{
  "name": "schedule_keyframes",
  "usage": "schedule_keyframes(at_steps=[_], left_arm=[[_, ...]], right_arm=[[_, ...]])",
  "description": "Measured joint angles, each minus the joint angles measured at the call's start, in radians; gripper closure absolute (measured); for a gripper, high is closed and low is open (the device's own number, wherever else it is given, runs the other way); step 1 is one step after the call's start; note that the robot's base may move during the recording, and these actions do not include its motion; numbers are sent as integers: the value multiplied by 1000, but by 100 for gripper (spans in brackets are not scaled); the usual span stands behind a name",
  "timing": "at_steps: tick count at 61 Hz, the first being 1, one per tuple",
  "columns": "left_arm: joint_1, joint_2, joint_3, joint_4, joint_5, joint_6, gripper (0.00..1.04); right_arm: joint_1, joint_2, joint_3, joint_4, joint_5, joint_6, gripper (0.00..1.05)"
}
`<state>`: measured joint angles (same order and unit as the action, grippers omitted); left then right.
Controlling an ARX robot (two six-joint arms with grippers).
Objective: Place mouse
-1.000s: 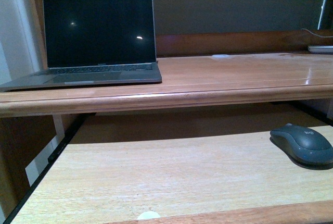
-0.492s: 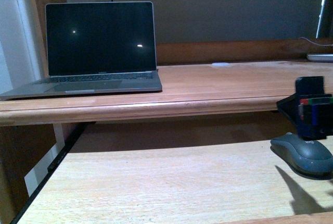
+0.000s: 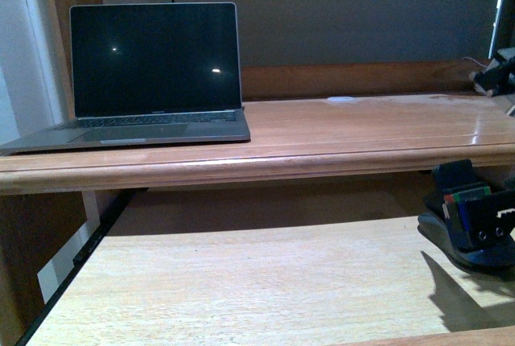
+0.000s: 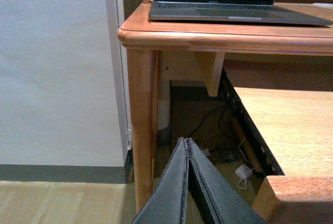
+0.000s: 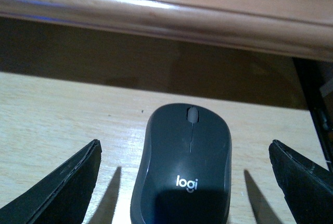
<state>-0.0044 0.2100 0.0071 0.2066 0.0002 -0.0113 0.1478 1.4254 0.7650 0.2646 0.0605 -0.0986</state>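
The dark grey mouse (image 3: 433,235) lies at the right end of the light wooden pull-out tray (image 3: 241,282), under the upper desk's edge. My right gripper (image 3: 476,221) is open and hangs low over it, covering most of it in the front view. In the right wrist view the mouse (image 5: 182,166) lies between the two spread fingers (image 5: 62,187), with gaps on both sides and nothing touching. My left gripper (image 4: 186,143) is shut and empty, off the desk's left end near the wooden leg (image 4: 141,130). It is not in the front view.
An open laptop (image 3: 153,72) stands at the left of the upper desk (image 3: 362,133). The desk's rounded front edge (image 5: 166,15) overhangs the tray just beyond the mouse. Cables and a white adapter (image 4: 243,172) lie under the desk. A black rail (image 3: 96,225) runs along the tray's left side.
My right gripper came into view above the mouse and has dropped lower over it. The mouse and laptop have not moved.
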Motion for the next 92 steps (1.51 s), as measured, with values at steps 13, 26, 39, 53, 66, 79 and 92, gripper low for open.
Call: schedule_keyframes(at_steps=[13, 26, 39, 53, 66, 79, 92], left_arm=[[0, -103, 0, -126, 0, 0, 102], [0, -201, 0, -203, 0, 0, 102], [0, -204, 0, -205, 0, 0, 102], [0, -204, 0, -205, 0, 0, 87], [0, -204, 0, -205, 0, 0, 56], [0, -204, 0, -205, 0, 0, 24], [0, -204, 0, -205, 0, 1, 8]], right_arm=[[0, 69, 38, -26, 34, -14, 7], [-7, 134, 79, -54, 57, -26, 7], [-15, 142, 92, -84, 55, -26, 15], [-35, 113, 83, -101, 32, -6, 47], [-50, -19, 92, -202, -34, 32, 50], [-45, -71, 270, -298, -62, 62, 50], [50, 127, 581, -340, 75, 84, 50]])
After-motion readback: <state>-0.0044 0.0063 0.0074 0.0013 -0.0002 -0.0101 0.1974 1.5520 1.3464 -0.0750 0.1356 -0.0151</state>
